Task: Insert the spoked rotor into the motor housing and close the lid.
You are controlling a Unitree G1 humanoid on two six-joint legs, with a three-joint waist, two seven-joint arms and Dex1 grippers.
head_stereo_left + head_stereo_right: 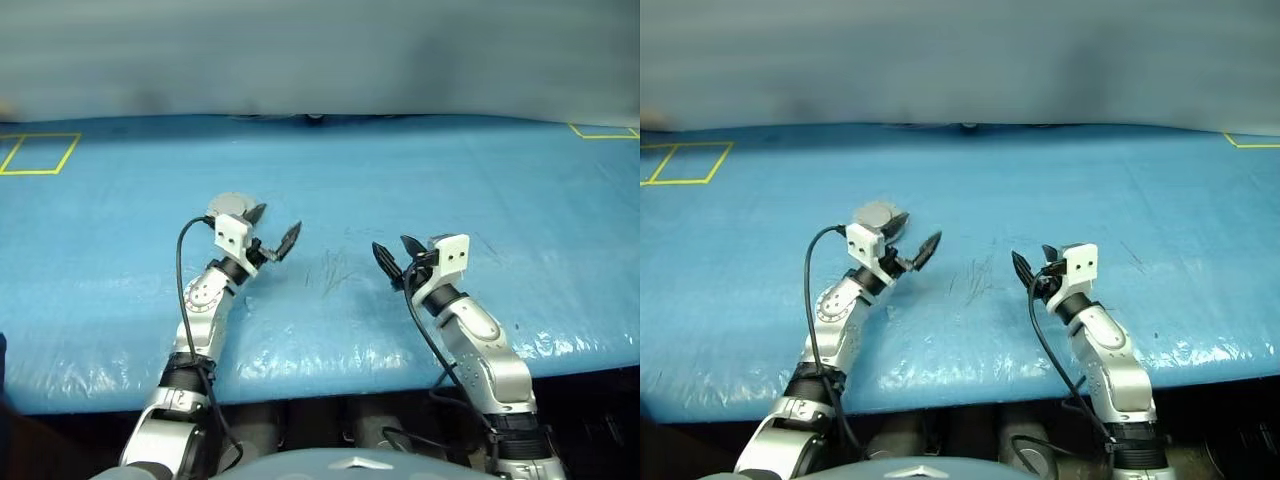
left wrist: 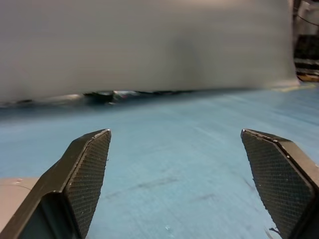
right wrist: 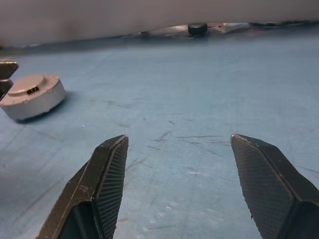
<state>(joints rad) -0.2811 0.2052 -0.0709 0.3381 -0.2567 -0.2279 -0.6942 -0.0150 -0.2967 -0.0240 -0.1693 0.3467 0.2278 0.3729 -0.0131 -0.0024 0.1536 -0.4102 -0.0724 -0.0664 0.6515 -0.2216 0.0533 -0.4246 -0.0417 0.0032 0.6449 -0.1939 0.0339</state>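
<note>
Where the blue table (image 1: pixel 420 180) stretches out before the robot, a short round silver-grey motor housing (image 3: pixel 33 96) sits flat on it with its lid (image 3: pixel 31 85) already on top, plain light-grey face up with a raised centre circle. The spoked rotor cannot be seen, so it is probably shut inside, though the frames cannot confirm that. Just beside the housing, on the side nearer the robot, hovers the left gripper (image 1: pixel 271 232), its two black fingers spread wide with nothing between them. Well apart from the housing, across a scuffed patch of table, the right gripper (image 1: pixel 397 256) hangs with a broad gap between its fingers, also holding nothing. At the far edge of the table, well beyond the housing, a small dark round object (image 3: pixel 197 28) is too small to identify. Judging by its look, the housing is a rigid metal can, fairly dense for its size, smooth and likely slippery on its curved wall. The safest hold would be across the side wall with the textured finger pads (image 2: pixel 89 174) on opposite sides, low enough not to lift the lid alone. The lid appears thin and stiff, and it could shift if nudged sideways.
</note>
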